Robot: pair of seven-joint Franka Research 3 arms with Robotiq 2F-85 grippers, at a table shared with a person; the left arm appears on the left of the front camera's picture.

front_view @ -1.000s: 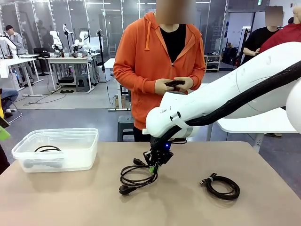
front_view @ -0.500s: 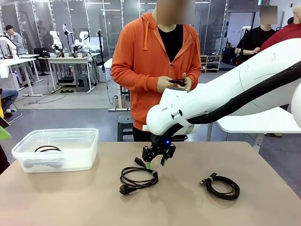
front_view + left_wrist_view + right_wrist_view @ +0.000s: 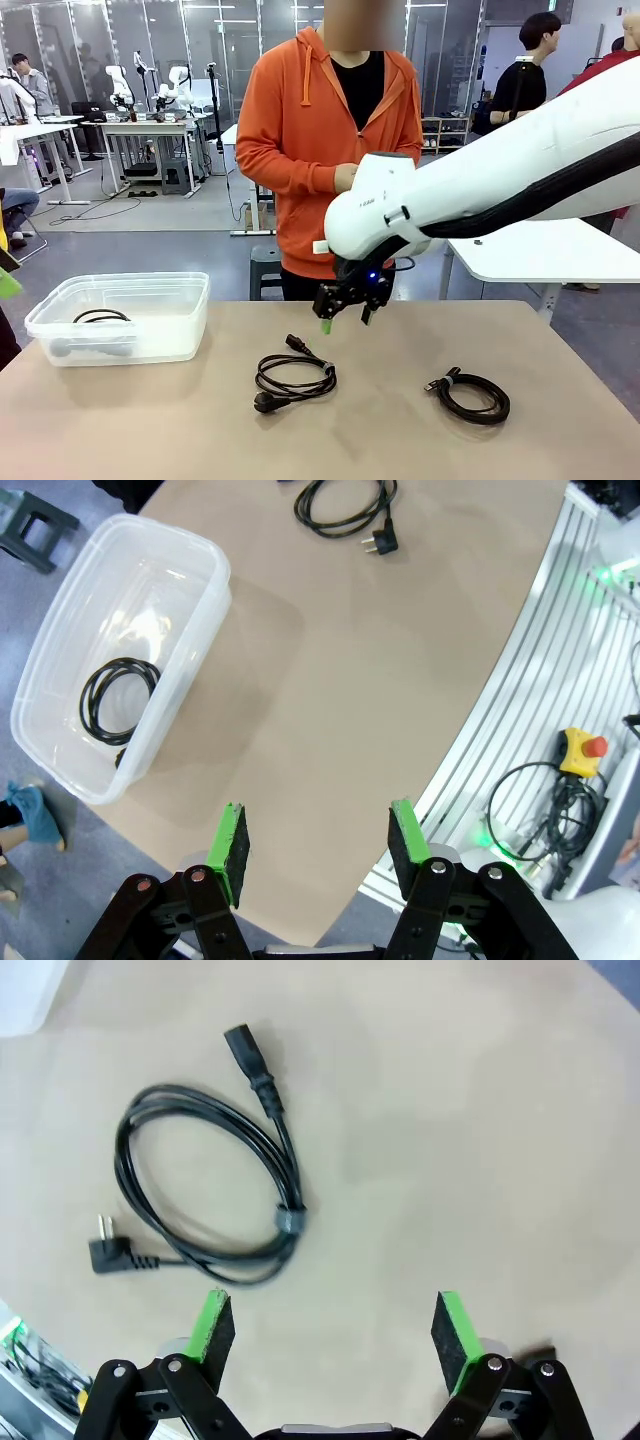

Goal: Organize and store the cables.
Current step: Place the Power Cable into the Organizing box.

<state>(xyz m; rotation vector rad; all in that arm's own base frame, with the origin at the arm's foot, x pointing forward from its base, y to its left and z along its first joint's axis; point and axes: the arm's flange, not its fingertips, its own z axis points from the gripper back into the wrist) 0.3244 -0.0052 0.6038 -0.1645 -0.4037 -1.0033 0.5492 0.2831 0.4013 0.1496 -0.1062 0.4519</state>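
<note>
**Front view.**
- Right hand (image 3: 345,320): black, two fingers with green pads. Fingers apart, nothing between them. Hangs above the tan desk (image 3: 180,430), higher than and slightly right of the black power cord.
- Black power cord (image 3: 297,392): wound in a loose round coil, flat on the desk near its middle, plugs at both ends.
- Second black cable (image 3: 497,408): tighter round coil, flat on the desk, well to the right of the first.
- Clear plastic bin (image 3: 190,325): at the desk's left end. Holds a third black coil (image 3: 100,316).
- Person in an orange hoodie (image 3: 300,150): standing at the far side.

**Left wrist view.**
- Left hand (image 3: 318,845): green pads apart, empty, high over the desk's edge.
- Clear plastic bin (image 3: 205,620): upper left, with the third black coil (image 3: 120,663) lying on its floor.
- Black power cord (image 3: 382,543): at the top edge, on the desk, well apart from the bin.

**Right wrist view.**
- Right hand (image 3: 335,1330): pads wide apart, empty.
- Black power cord (image 3: 283,1170): on bare desk (image 3: 480,1110), upper left of the pads, touching neither.
</note>
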